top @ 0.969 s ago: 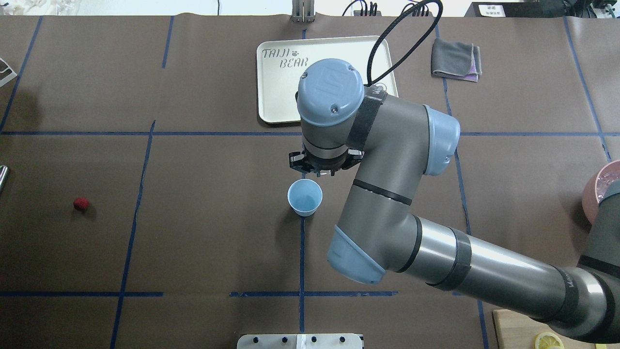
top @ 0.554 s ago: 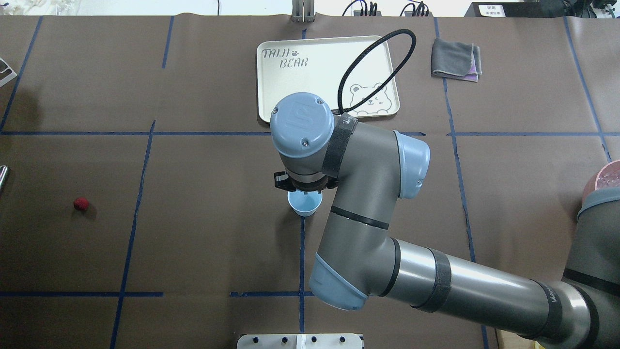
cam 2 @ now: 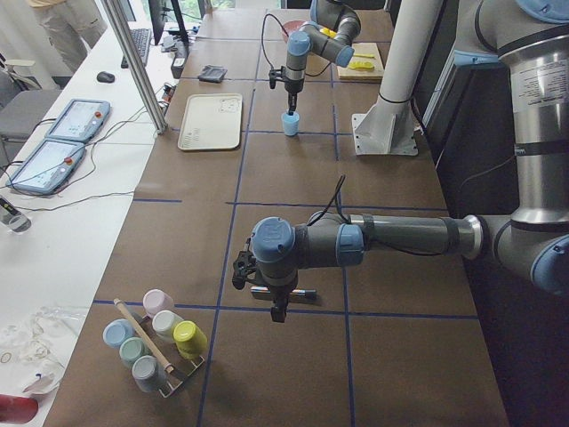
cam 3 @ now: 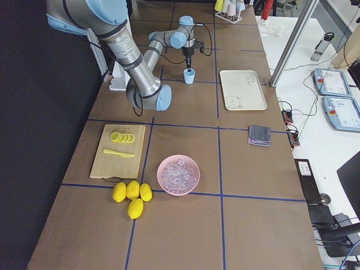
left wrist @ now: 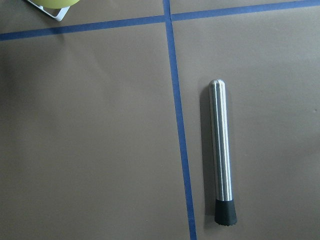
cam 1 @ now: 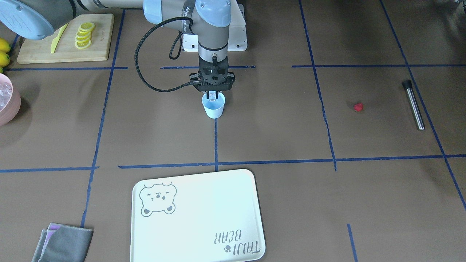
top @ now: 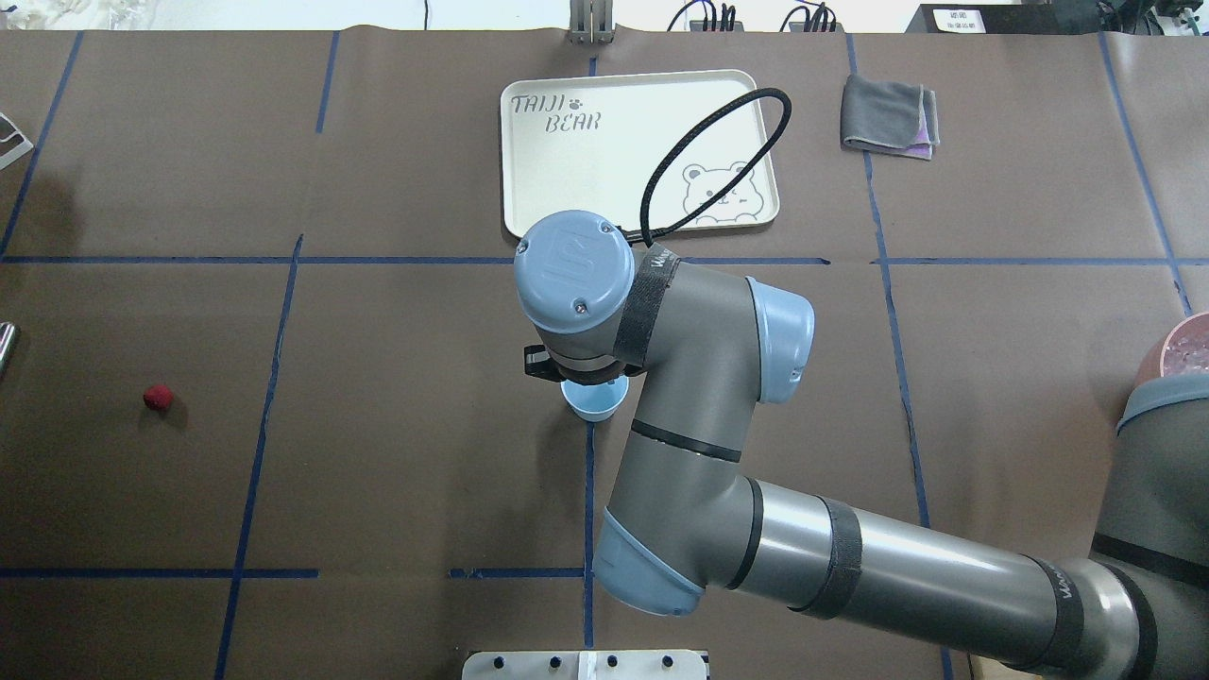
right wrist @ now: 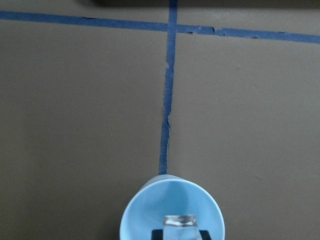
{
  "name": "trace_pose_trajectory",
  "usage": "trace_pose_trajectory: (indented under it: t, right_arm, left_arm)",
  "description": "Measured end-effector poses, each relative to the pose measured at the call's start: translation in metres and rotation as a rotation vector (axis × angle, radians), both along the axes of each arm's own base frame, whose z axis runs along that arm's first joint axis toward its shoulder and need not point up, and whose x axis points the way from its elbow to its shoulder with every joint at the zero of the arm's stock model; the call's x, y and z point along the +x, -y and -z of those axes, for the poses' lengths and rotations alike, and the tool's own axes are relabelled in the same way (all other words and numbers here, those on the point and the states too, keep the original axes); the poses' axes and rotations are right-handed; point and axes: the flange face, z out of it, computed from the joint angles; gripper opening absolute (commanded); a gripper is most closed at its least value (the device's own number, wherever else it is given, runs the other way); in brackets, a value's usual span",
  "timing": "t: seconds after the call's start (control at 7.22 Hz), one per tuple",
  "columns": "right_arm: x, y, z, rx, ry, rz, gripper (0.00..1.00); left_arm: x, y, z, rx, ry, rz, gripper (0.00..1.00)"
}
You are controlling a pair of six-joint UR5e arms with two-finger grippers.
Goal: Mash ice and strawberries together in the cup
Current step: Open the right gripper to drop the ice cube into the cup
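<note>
Brown paper covers the worktop (top: 378, 453), gridded in blue tape. At its middle the cup (top: 595, 408) stands upright, mouth to the ceiling and long axis vertical, planted partway along one tape line.

Over that mouth the right pincer (cam 1: 213, 95) hangs straight down, and the wrist view gives it away: its fingers are clamped on one clear ice cube (right wrist: 180, 220), poised just above the opening with the blue inside showing around it. More ice (cam 3: 178, 173) is heaped in the pink bowl (cam 3: 160, 169), well off toward the robot's right end.

Out on the robot's left side the strawberry (top: 158, 397) lies alone, well apart from the cup. Near it a steel rod (cam 1: 413, 105) lies flat, black cap end toward the robot, long axis running roughly front to back. Above that rod hovers the left pincer (cam 2: 277, 310); open or closed, I cannot tell.

Across from the robot, the cream tray (top: 567, 170) reads "TAIJI BEAR" with a paw print, and there's a bear face in one corner.

Against a second ago: the right wrist stood beyond the cup toward the tray, with the cup's whole mouth showing. Now it covers the far half. Cup and strawberry haven't budged.
</note>
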Motion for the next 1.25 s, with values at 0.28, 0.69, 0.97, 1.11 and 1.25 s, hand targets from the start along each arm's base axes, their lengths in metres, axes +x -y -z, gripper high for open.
trace_pose_trajectory:
  t: [0.28, 0.69, 0.97, 1.11, 1.25]
  right_arm:
    - [-0.002, -0.001, 0.000, 0.004, 0.003, 0.000, 0.97]
    - [-0.003, -0.002, 0.000, 0.002, 0.006, 0.003, 0.98]
    - [0.001, -0.003, 0.002, 0.006, 0.013, 0.005, 0.98]
    - [0.009, 0.001, 0.003, 0.010, 0.017, 0.003, 0.98]
    - [0.024, 0.008, 0.001, 0.019, 0.019, 0.001, 0.98]
  left_arm:
    - [0.000, 0.000, 0.000, -0.001, 0.000, 0.000, 1.00]
    - [0.000, 0.000, 0.000, -0.001, 0.000, 0.000, 1.00]
    - [0.000, 0.000, 0.000, 0.000, 0.000, 0.000, 1.00]
    - [0.000, 0.000, 0.000, 0.001, 0.000, 0.000, 1.00]
    - [0.000, 0.001, 0.001, 0.002, 0.000, 0.000, 1.00]
